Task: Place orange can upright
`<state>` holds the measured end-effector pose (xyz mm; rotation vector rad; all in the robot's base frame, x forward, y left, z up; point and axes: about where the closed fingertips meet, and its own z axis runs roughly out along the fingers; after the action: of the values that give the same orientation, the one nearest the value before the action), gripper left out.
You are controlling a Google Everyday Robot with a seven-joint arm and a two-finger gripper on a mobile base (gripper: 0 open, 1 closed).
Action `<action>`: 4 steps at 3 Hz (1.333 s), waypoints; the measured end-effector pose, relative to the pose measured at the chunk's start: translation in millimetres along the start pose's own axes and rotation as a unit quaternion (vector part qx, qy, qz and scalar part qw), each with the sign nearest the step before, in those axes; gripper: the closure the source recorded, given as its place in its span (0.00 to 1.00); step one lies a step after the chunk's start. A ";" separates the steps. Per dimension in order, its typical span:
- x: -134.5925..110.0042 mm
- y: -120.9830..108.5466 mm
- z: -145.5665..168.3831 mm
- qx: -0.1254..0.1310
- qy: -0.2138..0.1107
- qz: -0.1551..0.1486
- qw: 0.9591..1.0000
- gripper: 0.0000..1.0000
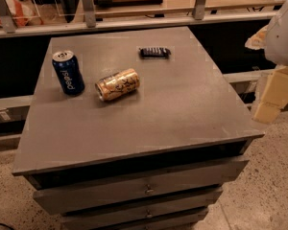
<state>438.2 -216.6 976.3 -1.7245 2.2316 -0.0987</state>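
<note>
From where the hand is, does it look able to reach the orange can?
Probably yes: the hand hangs right of the table, and nothing stands between it and the orange can lying on its side.

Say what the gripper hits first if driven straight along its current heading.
The gripper hangs beyond the table's right edge, pointing down-left. Probably the table corner first, else the floor; depth is unclear. Not the orange can.
</note>
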 end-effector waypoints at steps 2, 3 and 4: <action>-10.6 -5.6 2.5 0.001 -0.004 -0.015 1.000 0.00; -33.3 -16.9 18.5 -0.003 -0.015 -0.046 0.999 0.00; -52.7 -32.6 35.0 0.001 -0.027 -0.079 0.997 0.00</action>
<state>490.3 -170.3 962.0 -1.8773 2.0544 -0.0896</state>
